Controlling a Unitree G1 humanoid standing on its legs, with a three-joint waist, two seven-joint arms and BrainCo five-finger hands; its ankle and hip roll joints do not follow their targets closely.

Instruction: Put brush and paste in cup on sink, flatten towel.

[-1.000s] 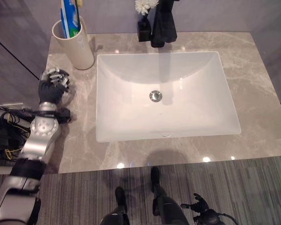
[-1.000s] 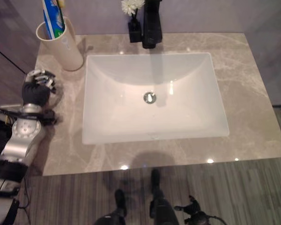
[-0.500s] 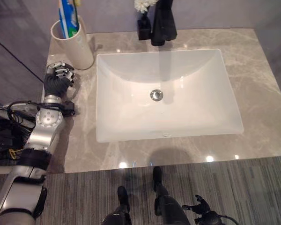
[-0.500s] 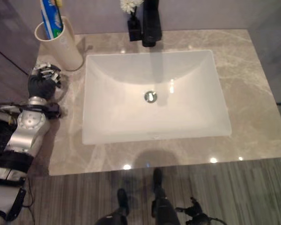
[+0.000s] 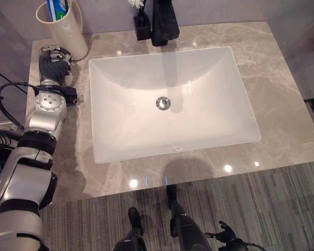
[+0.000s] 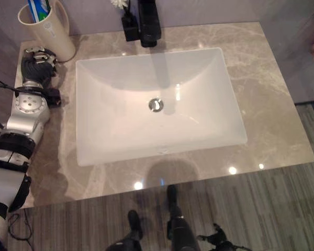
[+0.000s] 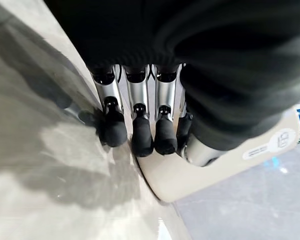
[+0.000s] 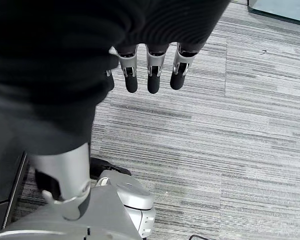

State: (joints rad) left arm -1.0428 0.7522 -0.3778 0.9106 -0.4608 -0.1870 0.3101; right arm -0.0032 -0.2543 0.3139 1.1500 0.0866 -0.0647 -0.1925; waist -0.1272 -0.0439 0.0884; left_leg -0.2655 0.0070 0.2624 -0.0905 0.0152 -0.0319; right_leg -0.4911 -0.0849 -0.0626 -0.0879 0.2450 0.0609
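Two hands are listed, taken from the near side outward, with the white basin (image 5: 172, 99) as the landmark. Right hand (image 8: 150, 75): hangs low over striped grey floor (image 8: 215, 150), nearer than the basin's front edge and toward its right, fingers straight and relaxed, holding nothing; it also shows small at the bottom of the head view (image 5: 225, 241).

Counter (image 5: 282, 104): grey-beige marble, surrounding the basin on all sides. The basin is rectangular, with a round metal drain (image 5: 163, 102) at its middle.

Left hand (image 5: 52, 61): rests on the counter to the left of the basin's far-left corner, the arm running along the basin's left side. Its fingers (image 7: 140, 135) are curled closed side by side, dark tips down on the marble, just beside the base of the cup; whether they touch the cup cannot be told. Nothing is held in it.

Cup (image 5: 63, 26): cream, upright, beyond the left hand, on the counter's far-left corner, left of and beyond the basin. In the wrist view its wall (image 7: 205, 170) lies right against the fingertips.

Toothpaste tube (image 5: 56, 9): blue and green, standing in the cup, its top cut off by the frame. A brush cannot be made out among the contents.

Faucet (image 5: 164, 23): black, beyond the basin's far edge at centre. Small black vase (image 5: 142, 29): just left of the faucet, holding a white flower (image 6: 120, 3).
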